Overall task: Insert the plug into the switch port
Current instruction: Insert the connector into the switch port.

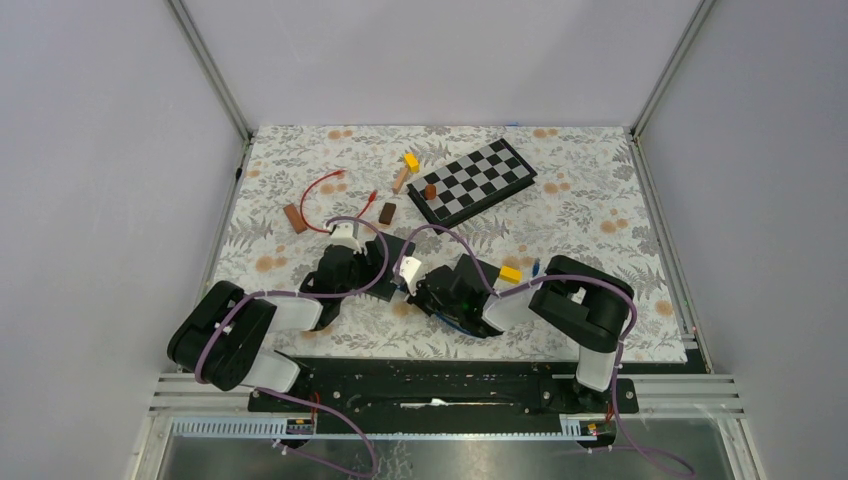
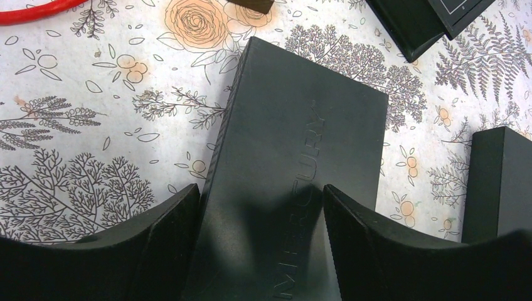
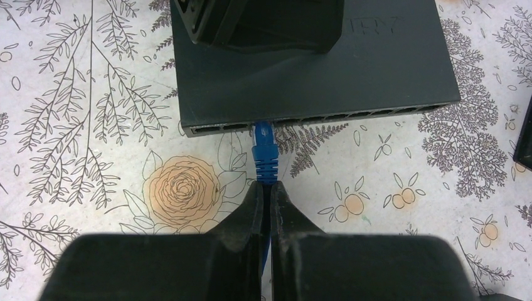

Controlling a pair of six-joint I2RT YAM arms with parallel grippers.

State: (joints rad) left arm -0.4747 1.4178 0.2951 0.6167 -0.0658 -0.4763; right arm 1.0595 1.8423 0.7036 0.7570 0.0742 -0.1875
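As the blue plug (image 3: 263,147) is found at a port mouth of the Mercury switch (image 3: 376,69), it should be pushed straight in, with the cable (image 3: 266,238) pinched by the shut jaws of the right gripper (image 3: 266,191). The jaws of the left gripper (image 2: 258,194) are spread wide over the switch. Full seating cannot be judged.
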